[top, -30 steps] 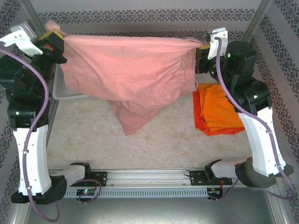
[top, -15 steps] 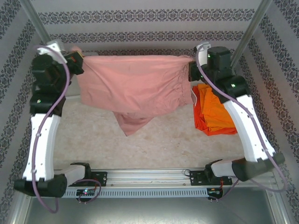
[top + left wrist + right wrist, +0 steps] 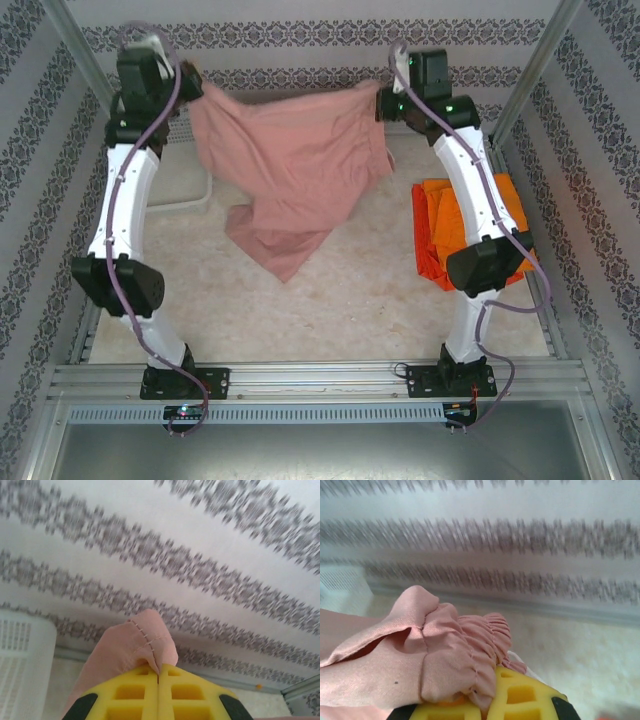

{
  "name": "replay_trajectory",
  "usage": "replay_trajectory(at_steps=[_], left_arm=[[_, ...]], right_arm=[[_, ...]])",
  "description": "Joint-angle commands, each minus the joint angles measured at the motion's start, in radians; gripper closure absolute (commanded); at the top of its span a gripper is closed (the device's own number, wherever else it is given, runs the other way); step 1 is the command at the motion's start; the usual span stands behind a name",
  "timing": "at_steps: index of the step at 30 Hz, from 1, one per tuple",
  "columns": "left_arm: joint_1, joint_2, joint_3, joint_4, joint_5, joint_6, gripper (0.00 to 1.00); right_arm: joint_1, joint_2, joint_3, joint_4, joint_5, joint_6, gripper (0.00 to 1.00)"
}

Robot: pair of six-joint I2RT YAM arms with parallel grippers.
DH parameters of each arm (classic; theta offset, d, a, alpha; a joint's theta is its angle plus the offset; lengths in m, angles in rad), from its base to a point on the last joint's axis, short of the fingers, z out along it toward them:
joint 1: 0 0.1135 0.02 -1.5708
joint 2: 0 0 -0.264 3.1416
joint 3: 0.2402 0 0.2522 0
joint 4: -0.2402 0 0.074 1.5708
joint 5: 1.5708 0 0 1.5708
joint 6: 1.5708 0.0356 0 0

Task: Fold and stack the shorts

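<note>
While left gripper (image 3: 159,674) and right gripper (image 3: 488,696) pinch pink shorts (image 3: 290,160), back wall (image 3: 300,42) close ahead

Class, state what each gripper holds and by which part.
The pink shorts: left gripper pinches a stitched corner, right gripper the gathered waistband end.

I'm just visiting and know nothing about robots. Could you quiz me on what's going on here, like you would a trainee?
1. True or false: the pink shorts lie folded flat on the table.
2. Look at the left end effector and the right end effector. Which grips the pink shorts? A) left alone, B) right alone, C) both.
3. Fill in: the orange shorts lie next to the ___ arm.
Key: 1 false, they hang spread between the two arms; 2 C; 3 right.
</note>
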Motion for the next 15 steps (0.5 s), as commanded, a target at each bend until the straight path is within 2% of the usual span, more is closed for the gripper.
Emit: replay_trajectory(at_steps=[1, 3, 4, 6, 8, 11, 15], left_arm=[[0.001, 0.063, 0.371, -0.146, -0.029, 0.022, 1.00], [0.001, 0.116, 0.575, -0.199, -0.036, 0.029, 1.00], [0.001, 0.119, 0.626, -0.193, -0.037, 0.030, 1.00], [0.001, 0.063, 0.607, -0.150, -0.022, 0.034, 1.00], [0.000, -0.022, 0.514, -0.111, 0.010, 0.051, 1.00], [-0.013, -0.229, 0.186, 0.045, 0.058, 0.089, 1.00], [-0.025, -0.621, -0.545, 0.482, 0.057, 0.073, 1.00]], right_arm=[[-0.041, 0.011, 0.202, 0.043, -0.115, 0.109, 1.00], [-0.071, 0.011, 0.254, 0.078, -0.164, 0.155, 1.00], [-0.089, -0.001, 0.261, 0.104, -0.187, 0.173, 1.00], [-0.128, -0.036, 0.250, 0.135, -0.230, 0.186, 1.00], [-0.162, -0.086, 0.196, 0.167, -0.263, 0.177, 1.00], [-0.197, -0.220, -0.055, 0.317, -0.282, 0.151, 1.00], [-0.223, -0.466, -0.602, 0.665, -0.243, 0.118, 1.00]])
